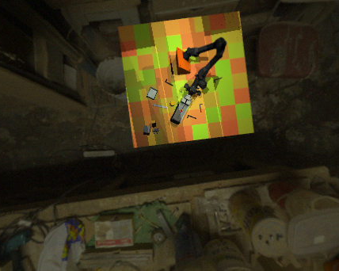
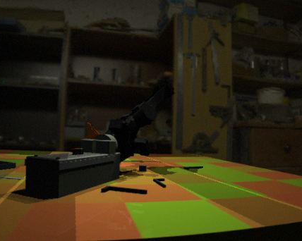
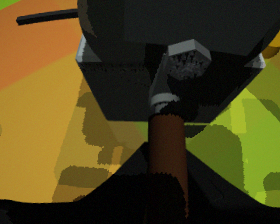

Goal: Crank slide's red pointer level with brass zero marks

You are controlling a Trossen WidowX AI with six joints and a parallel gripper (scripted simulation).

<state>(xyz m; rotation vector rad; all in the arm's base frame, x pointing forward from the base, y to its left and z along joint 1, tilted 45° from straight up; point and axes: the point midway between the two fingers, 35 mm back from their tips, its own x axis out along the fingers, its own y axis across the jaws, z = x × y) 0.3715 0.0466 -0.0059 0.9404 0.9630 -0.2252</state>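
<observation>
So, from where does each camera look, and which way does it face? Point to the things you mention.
Top: high above, facing down on the checkered table (image 1: 242, 123); the whole black arm (image 1: 220, 43) shows.
Exterior: low at the table's edge, facing across the grey machine (image 2: 43, 176) (image 1: 181, 111) toward shelves; part of the arm shows behind the machine.
Wrist: on the arm, facing past the claw, shut on the brown handle (image 3: 167, 140), to the machine's crank end.
Top and exterior share the orange wedge (image 1: 182, 61) (image 2: 92, 131).

Orange wedge (image 1: 182, 62) beside the arm's base, pale square tray (image 1: 151, 93) and yellow disc (image 1: 172, 103) apart.
</observation>
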